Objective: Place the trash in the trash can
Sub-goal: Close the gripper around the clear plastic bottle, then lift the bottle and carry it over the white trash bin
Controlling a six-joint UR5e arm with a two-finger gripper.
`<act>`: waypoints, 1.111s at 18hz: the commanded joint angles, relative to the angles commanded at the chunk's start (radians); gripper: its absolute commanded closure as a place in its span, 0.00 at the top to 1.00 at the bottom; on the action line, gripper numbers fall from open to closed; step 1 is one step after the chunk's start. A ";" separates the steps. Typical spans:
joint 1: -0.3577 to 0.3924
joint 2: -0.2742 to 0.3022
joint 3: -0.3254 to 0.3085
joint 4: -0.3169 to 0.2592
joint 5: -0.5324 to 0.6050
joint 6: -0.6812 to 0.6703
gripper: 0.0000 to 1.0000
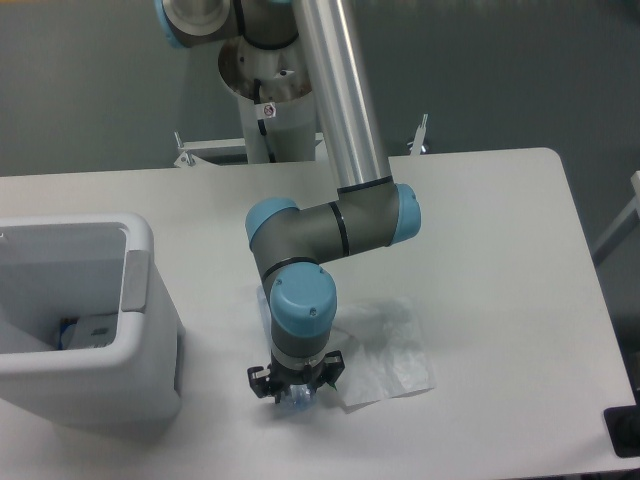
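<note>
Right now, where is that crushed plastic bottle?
The crushed bottle lies on the table near its front edge, mostly hidden beneath the gripper, between the white bin and the crumpled wrapper.

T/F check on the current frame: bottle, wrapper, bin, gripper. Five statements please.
1. The gripper is down at the bottle on the table. True.
2. The wrapper is already inside the trash can. False: it lies flat on the table, to the right of the gripper in the picture.
3. The trash can stands at the left edge of the picture. True.
4. The bottle is lifted high above the trash can. False: it is low at the table surface, apart from the can.
5. The trash can is tipped on its side. False: it stands upright, opening upward.
</note>
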 joint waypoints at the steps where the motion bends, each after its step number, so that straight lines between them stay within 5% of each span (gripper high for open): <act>1: 0.000 0.006 0.002 0.000 0.000 0.002 0.59; 6: 0.005 0.110 0.055 0.005 -0.005 0.014 0.59; 13: 0.061 0.262 0.207 0.141 -0.003 -0.003 0.59; 20: 0.052 0.340 0.288 0.147 -0.006 -0.103 0.59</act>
